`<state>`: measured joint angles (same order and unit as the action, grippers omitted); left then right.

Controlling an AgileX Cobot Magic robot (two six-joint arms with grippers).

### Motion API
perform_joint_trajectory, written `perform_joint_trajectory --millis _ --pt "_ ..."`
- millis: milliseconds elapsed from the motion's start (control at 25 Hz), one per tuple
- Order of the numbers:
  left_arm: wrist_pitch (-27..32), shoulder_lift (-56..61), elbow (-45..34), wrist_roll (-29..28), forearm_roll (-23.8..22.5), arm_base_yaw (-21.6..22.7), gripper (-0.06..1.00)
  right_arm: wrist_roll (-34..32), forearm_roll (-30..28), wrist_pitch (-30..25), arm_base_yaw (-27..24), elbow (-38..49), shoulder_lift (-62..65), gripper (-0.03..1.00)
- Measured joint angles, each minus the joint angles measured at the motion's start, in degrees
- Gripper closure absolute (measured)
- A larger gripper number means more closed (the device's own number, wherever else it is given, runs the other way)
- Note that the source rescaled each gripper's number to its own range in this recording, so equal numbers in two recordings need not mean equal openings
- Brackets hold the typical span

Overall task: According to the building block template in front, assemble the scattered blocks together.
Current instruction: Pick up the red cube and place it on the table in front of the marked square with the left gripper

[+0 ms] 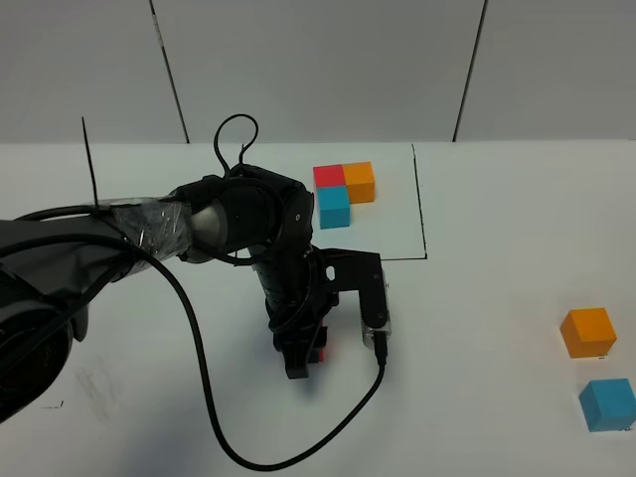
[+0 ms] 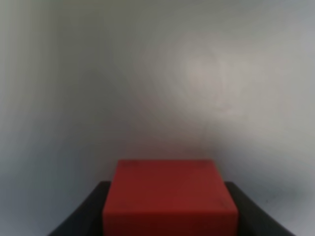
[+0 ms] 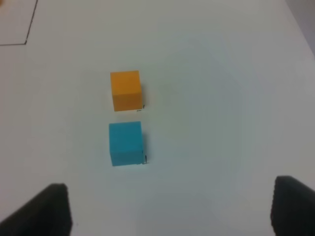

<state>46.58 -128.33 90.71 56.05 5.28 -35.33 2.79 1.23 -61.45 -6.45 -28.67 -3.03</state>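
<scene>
Cubes of plain matte colour form the building block template (image 1: 343, 189) at the far side of the table: a red one and an orange one side by side and touching, with a light blue one pressed against the near face of the red, making an L. A thin black frame line (image 1: 420, 209) runs along its right side and turns a corner in front of it.

The loose red cube (image 2: 170, 196) is near the middle of the table, in front of that framed area. The left gripper (image 1: 304, 356) is clamped on it, one dark finger (image 2: 78, 219) against each side. The loose orange cube (image 3: 126, 90) and light blue cube (image 3: 126, 143) stand close together but apart, well off to the right, the orange one farther back. The right gripper (image 3: 170, 209) is held up short of them, facing them, with its jaws spread wide and nothing between them.

The table (image 1: 497, 298) is bare white. A black cable (image 1: 380, 373) loops across it from the left arm. Behind is a pale panelled wall (image 1: 318, 70) with dark seams.
</scene>
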Motion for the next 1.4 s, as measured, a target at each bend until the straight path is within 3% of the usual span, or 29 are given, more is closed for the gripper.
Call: perform_joint_trajectory --millis 760,840,1080,1160,1240,1400 --pt "0.0 0.0 0.1 0.0 0.0 0.0 0.93 0.0 0.0 0.0 0.0 0.0 0.0 0.29" --pt "-0.4 -0.1 0.1 0.0 0.0 0.0 0.86 0.0 0.0 0.0 0.0 0.0 0.0 0.29" --pt "-1.8 -0.8 0.1 0.0 -0.1 0.0 0.34 0.0 0.0 0.0 0.0 0.0 0.0 0.29" --pt "-2.3 -0.8 0.1 0.0 -0.1 0.0 0.23 0.0 0.0 0.0 0.0 0.0 0.0 0.29" --pt "-2.9 -0.8 0.1 0.0 -0.1 0.0 0.15 0.0 0.0 0.0 0.0 0.0 0.0 0.29" --pt "-3.1 -0.8 0.1 0.0 -0.1 0.0 0.12 0.0 0.0 0.0 0.0 0.0 0.0 0.29"
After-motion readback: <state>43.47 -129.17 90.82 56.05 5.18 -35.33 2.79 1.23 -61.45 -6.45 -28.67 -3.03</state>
